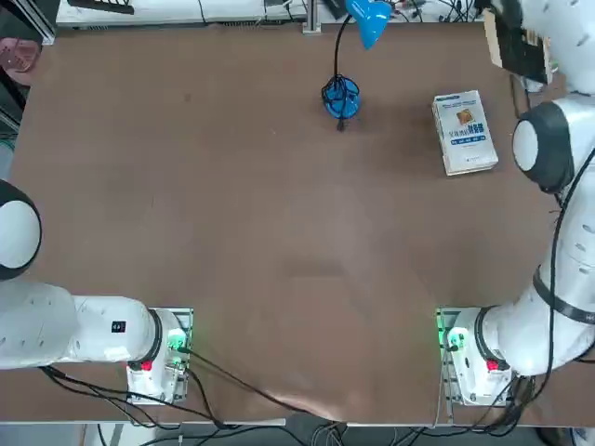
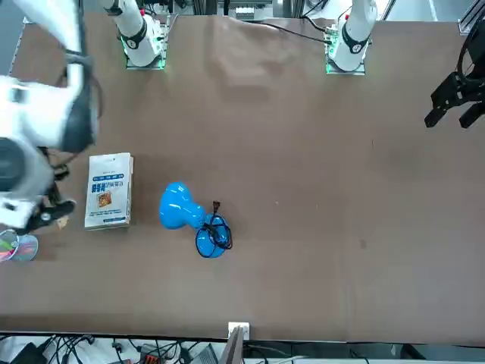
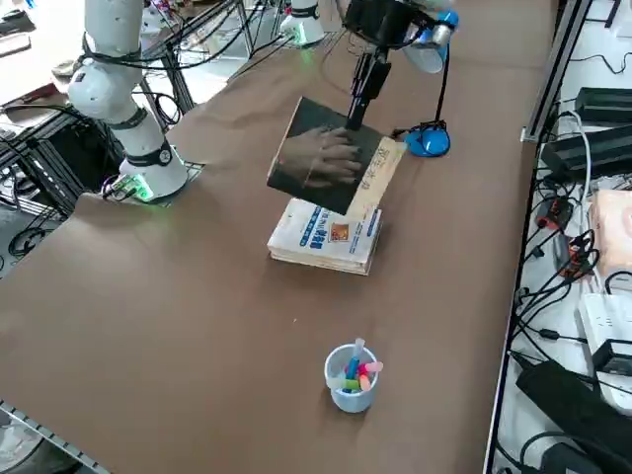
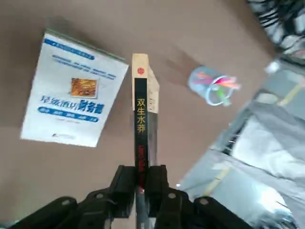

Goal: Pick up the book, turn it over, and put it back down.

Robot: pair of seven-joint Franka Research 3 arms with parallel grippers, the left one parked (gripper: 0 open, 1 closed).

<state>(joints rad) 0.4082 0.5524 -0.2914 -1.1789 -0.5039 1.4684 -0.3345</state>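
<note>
My right gripper is shut on the book and holds it in the air, tilted, its grey cover with a pale hand image facing the right side camera. In the wrist view the book stands edge-on between my fingers, black spine showing, with the gripper clamped on its near end. In the top view the book shows as a dark slab at the far right, beside my arm. It hangs just above a white book.
The white book with blue lettering lies flat on the table under the held one. A blue desk lamp stands beside it. A cup of coloured pens stands near the table's right edge.
</note>
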